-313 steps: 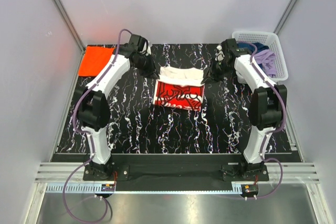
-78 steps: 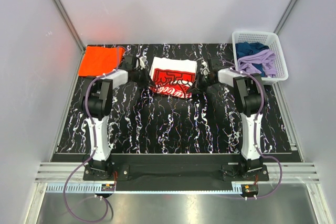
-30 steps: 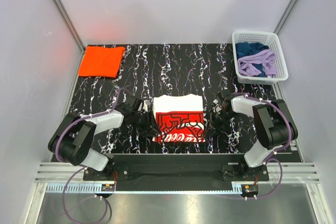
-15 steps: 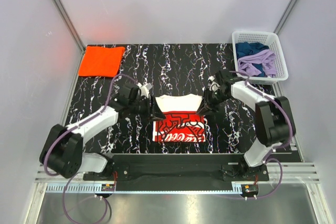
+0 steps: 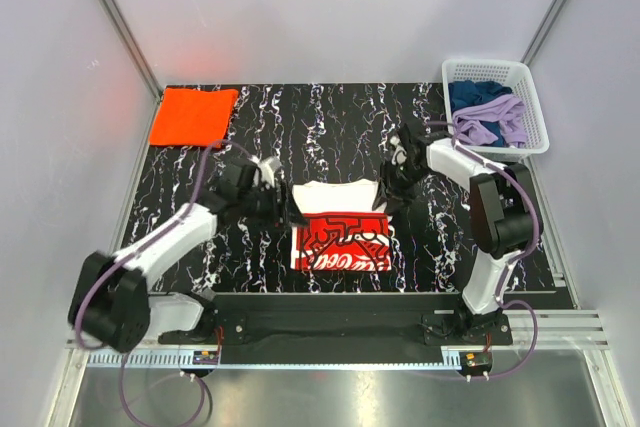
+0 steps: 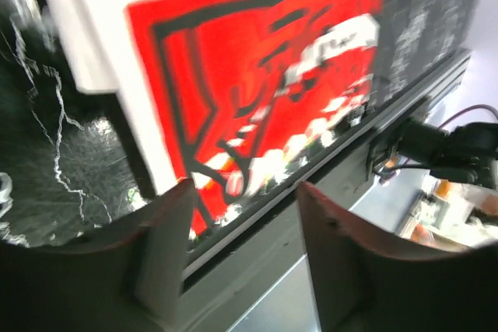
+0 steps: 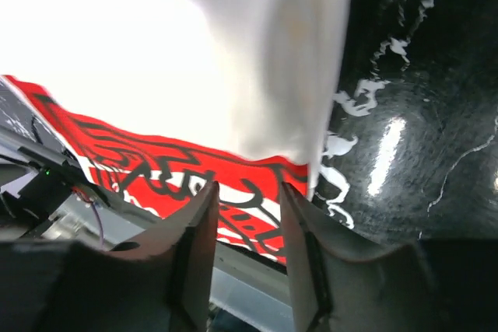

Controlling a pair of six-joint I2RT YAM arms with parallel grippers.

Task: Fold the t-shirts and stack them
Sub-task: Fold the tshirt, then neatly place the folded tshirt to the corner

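The white t-shirt with the red graphic (image 5: 340, 229) lies folded flat near the table's front edge, white half toward the back. The orange t-shirt (image 5: 193, 115) lies folded at the far left corner. My left gripper (image 5: 284, 209) hovers at the white shirt's left edge. It stands open in the left wrist view (image 6: 245, 219), with the red print (image 6: 257, 60) beyond its empty fingers. My right gripper (image 5: 389, 193) is at the shirt's far right corner. It is open too (image 7: 247, 227), above the cloth (image 7: 179, 60), holding nothing.
A white basket (image 5: 484, 65) with blue and purple clothes stands at the far right corner. The black marbled table (image 5: 330, 112) has grey walls on three sides. The metal front rail (image 6: 311, 215) runs just past the shirt's near edge.
Both grippers have opened and let go of the white shirt. They moved from its near sides up and back toward its far corners. The shirt stays folded.
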